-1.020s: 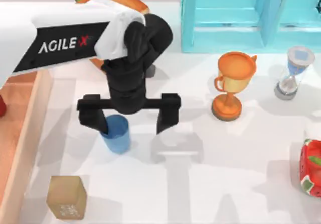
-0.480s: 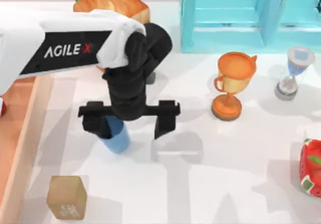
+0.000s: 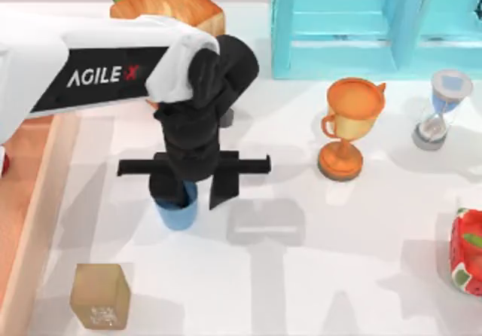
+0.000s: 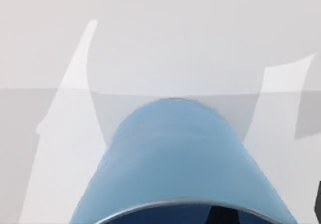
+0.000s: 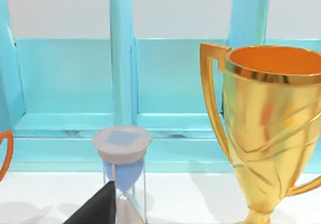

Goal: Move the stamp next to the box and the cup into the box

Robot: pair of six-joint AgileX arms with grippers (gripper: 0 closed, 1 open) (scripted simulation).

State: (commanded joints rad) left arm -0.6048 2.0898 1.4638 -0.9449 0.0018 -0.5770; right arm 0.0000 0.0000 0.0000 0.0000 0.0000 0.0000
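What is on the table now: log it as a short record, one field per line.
cup: blue cup upright on the table, its wall between the left gripper's fingers
left gripper: over the cup, fingers closing on its wall
stamp: tan stamp near the table's front left, apart from the cup
box: wooden box at the left edge
others: trophy, hourglass, blue shelf
right arm: its wrist view faces the shelf
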